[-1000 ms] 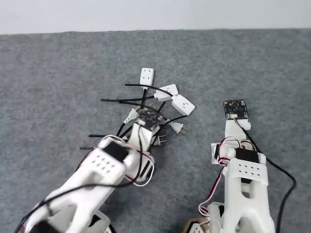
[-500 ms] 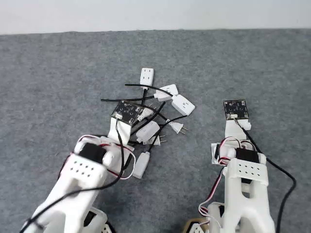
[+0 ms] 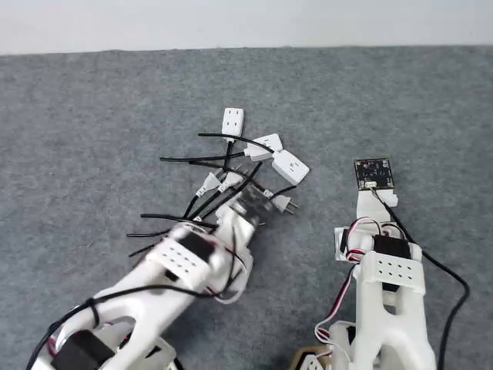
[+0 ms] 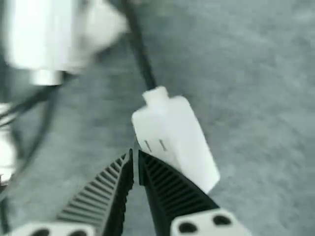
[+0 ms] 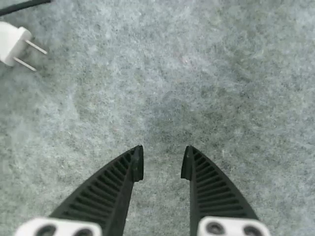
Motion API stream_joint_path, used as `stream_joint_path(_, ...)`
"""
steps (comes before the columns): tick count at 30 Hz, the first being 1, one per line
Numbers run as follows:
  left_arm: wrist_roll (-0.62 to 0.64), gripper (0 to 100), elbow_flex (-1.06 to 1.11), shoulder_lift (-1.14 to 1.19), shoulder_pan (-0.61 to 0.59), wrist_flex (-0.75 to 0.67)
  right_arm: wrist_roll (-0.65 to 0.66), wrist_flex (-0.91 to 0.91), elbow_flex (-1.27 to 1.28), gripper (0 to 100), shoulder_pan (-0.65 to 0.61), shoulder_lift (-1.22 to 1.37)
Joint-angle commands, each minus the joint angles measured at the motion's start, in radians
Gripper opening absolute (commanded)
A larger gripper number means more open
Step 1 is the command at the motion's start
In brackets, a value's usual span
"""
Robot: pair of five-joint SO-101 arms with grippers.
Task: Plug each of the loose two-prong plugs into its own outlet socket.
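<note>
Left gripper (image 4: 136, 161) is back over the cables (image 4: 140, 56) — jaws pressed together, tips at the outlet socket (image 4: 172, 137), its long axis running away from them. Right gripper (image 5: 161, 163), jaws spread, lies farther from that socket.

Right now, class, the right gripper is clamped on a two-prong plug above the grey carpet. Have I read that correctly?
Not quite. The right gripper is not clamped on anything: it hangs open and empty above the grey carpet. The two-prong plug lies on the carpet off to one side, apart from it. The right wrist view shows this.
</note>
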Motion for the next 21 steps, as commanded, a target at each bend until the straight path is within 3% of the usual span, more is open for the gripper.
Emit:
stream_joint_path(1,0.043,1,-0.002,-0.038,0.077,-0.025,-0.005,-0.012,-0.009,13.3,0.012,-0.005)
stream_joint_path(9,0.072,1,-0.03,-0.058,0.074,-0.023,-0.005,-0.012,-0.009,13.3,0.012,-0.005)
stream_joint_path(17,0.083,1,-0.044,-0.23,0.006,-0.015,-0.005,-0.013,-0.009,13.3,0.012,-0.004)
stream_joint_path(21,0.158,2,0.016,-0.319,0.037,-0.011,-0.005,-0.013,-0.009,13.3,0.012,-0.004)
